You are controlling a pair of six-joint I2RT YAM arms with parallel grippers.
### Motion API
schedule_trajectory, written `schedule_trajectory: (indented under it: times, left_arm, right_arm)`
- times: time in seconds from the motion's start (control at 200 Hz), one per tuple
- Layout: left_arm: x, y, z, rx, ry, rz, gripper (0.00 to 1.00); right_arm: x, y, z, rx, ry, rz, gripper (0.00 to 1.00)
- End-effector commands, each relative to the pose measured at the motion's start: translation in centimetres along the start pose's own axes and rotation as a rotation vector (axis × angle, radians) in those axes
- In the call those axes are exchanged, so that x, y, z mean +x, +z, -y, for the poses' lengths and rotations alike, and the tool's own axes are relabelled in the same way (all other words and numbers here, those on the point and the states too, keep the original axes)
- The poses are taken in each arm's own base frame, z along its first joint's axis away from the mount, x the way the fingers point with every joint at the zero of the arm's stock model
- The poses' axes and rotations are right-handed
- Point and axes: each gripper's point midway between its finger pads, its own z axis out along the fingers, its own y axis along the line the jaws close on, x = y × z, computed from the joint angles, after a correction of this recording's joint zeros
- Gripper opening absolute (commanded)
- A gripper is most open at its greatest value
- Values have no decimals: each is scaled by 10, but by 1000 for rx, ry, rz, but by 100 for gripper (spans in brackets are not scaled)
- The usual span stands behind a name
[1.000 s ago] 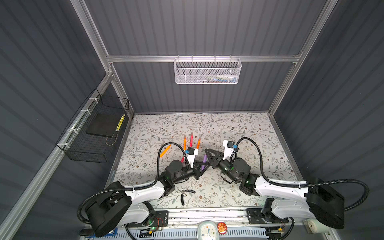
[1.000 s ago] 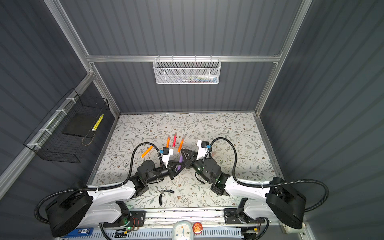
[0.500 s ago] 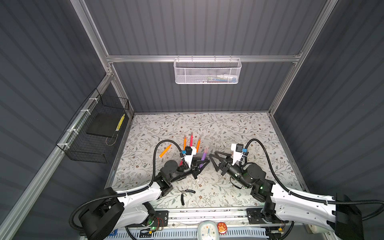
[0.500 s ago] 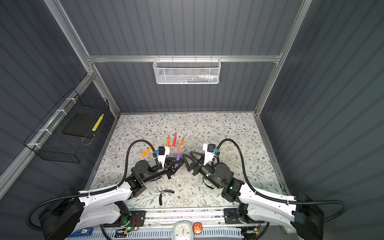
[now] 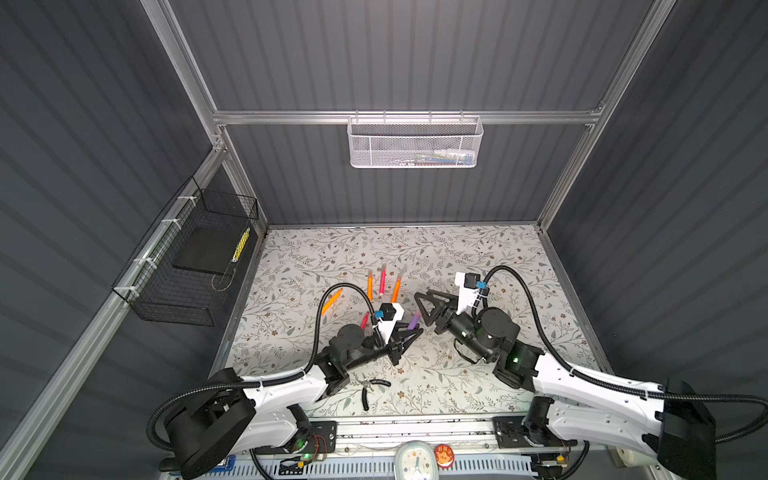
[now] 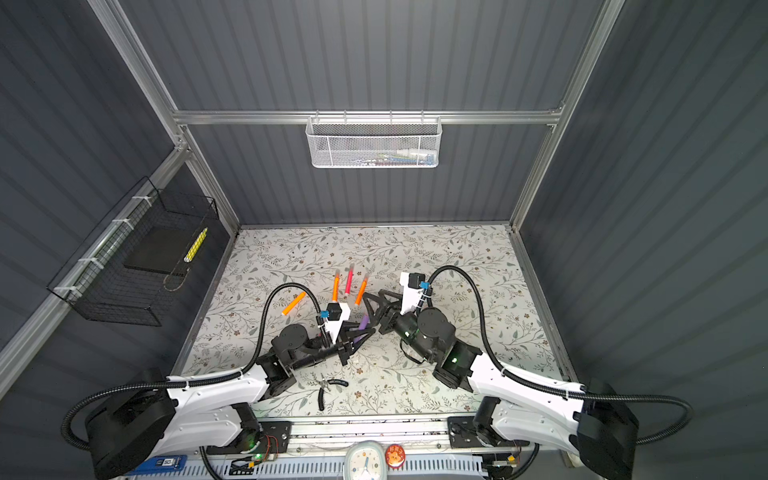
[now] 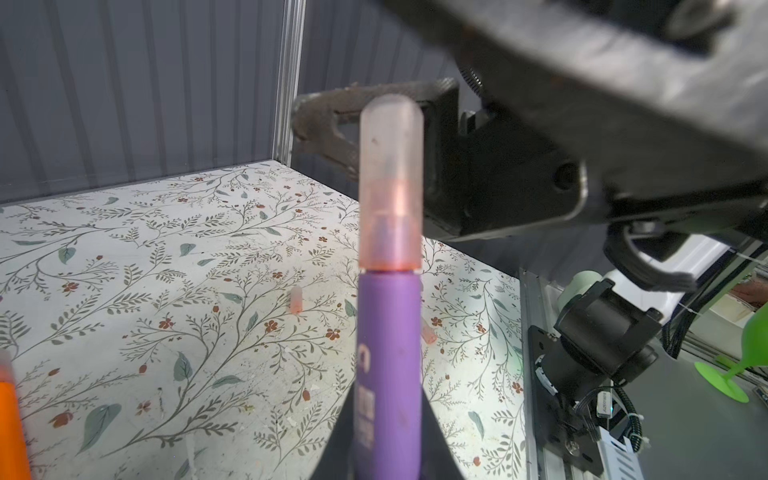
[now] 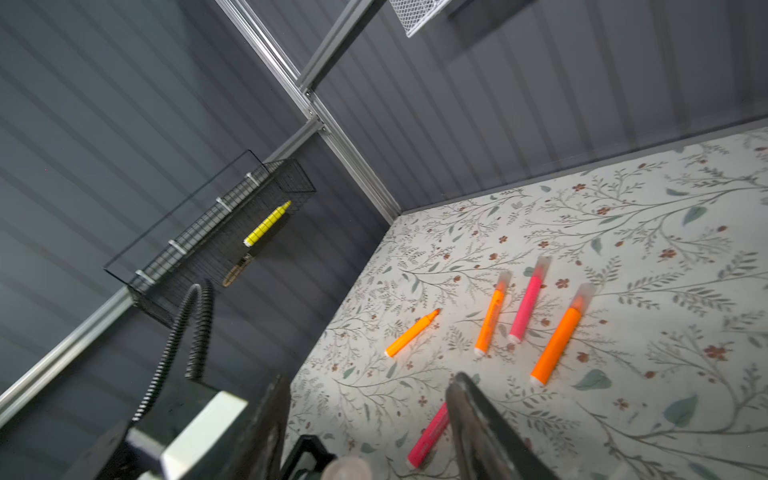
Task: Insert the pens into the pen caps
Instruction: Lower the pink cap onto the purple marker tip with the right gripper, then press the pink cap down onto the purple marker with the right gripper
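Floral surface, enclosed by grey panels. The left hand pinches the purple pen, whose tip carries a translucent pen cap, apparently fully seated; the right hand, fingers spread and empty, stands just beyond it.

hidden, cropped or blurred in these views

the purple pen runs off the left wrist view's edge between the jaws of the left gripper; an orange pen is cropped there too; one loose cap sits half hidden behind the purple barrel; in the right wrist view the right gripper covers part of a pink pen and a blurred cap tip is cut by the edge; what lies in the white mesh basket is too blurred to name
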Motion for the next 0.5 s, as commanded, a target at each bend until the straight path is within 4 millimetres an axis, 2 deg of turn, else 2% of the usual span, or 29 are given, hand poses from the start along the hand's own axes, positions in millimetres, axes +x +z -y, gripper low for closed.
schedule_trajectory:
  times: [0.0, 0.225, 0.25, 0.275, 0.39, 0.495]
  left_arm:
    - [4, 1, -2, -14, 37, -9, 0]
    - [6, 3, -5, -32, 36, -21, 0]
    - [6, 3, -6, -35, 34, -22, 0]
    - [5, 4, -6, -37, 32, -21, 0]
    - [0, 5, -10, -66, 24, -16, 0]
    - [-21, 5, -18, -117, 40, 36, 0]
  right_arm:
    - [-3, 7, -9, -28, 23, -22, 54]
    - [6, 15, -11, -30, 17, -71, 33]
    - [7, 15, -11, -29, 17, -74, 29]
    - [17, 19, -5, -12, 10, -102, 24]
    - [26, 20, -3, -9, 1, -131, 0]
    - [40, 17, -2, -2, -20, -156, 0]
